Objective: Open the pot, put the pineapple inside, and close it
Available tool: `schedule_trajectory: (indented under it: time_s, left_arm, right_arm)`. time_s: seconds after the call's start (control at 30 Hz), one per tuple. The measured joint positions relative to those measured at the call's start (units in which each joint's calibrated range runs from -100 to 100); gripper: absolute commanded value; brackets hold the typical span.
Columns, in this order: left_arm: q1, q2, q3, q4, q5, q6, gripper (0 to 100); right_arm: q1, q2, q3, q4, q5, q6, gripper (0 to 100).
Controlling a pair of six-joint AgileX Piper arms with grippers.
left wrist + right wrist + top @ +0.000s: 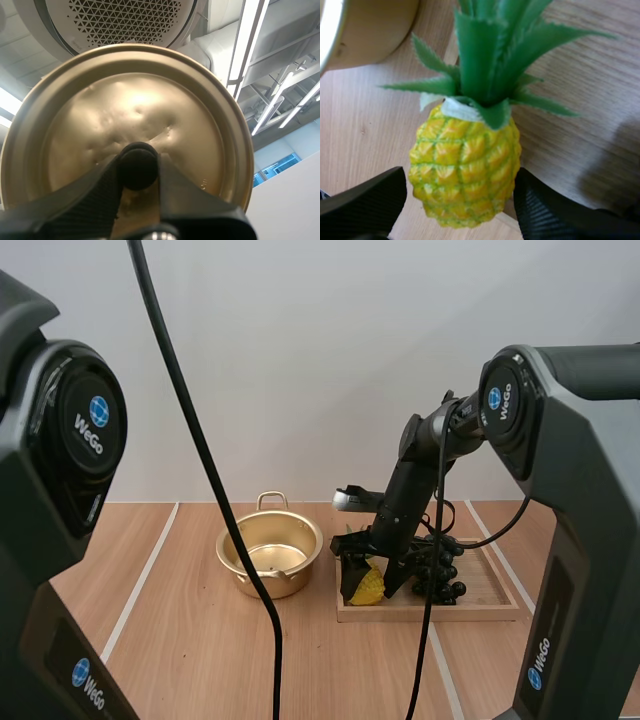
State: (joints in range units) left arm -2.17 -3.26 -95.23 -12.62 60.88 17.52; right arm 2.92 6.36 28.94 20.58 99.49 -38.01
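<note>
The golden pot (228, 548) stands open on the table, left of the wooden tray (500, 602). Its lid (135, 110) is in my left gripper (138, 167), which is shut on the black knob (137, 165). A yellow pineapple (368, 587) with green leaves lies at the tray's left end. My right gripper (372, 592) is lowered over it. In the right wrist view the pineapple (465, 170) lies between the two fingers of that gripper (460, 187), which stand apart close to both its sides. The pot's wall (365, 30) is just beyond the leaves.
A dark bunch of grapes (442, 570) lies on the tray right beside my right gripper. Bare wooden table runs in front of the pot and the tray.
</note>
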Motion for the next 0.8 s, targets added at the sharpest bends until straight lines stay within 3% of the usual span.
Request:
schedule_trajectory:
  time_s: [0.23,0.27,0.37,0.4,0.43,0.67,0.8]
  left_arm:
    - [0.0,0.0,0.0,0.0,0.0,0.0,0]
    - [0.0,0.0,0.0,0.0,0.0,0.0,0]
    - [0.0,0.0,0.0,0.0,0.2,0.0,0]
    - [0.0,0.0,0.0,0.0,0.2,0.0,0]
    - [0.0,0.0,0.0,0.0,0.2,0.0,0]
    - [0.0,0.0,0.0,0.0,1.0,0.0,0]
    - [0.0,0.0,0.0,0.0,1.4,0.0,0]
  right_arm:
    - [0.0,0.0,0.0,0.0,0.0,-0.9,100]
    - [0.0,0.0,0.0,0.0,0.0,-0.9,91]
    - [0.0,0.0,0.0,0.0,0.0,-1.0,38]
    - [0.0,0.0,0.0,0.0,0.0,-1.0,25]
    - [0.0,0.0,0.0,0.0,0.0,-1.0,21]
    - [0.0,0.0,0.0,-0.1,0.0,-1.1,39]
    - [0.0,0.0,0.0,-0.1,0.0,-1.1,40]
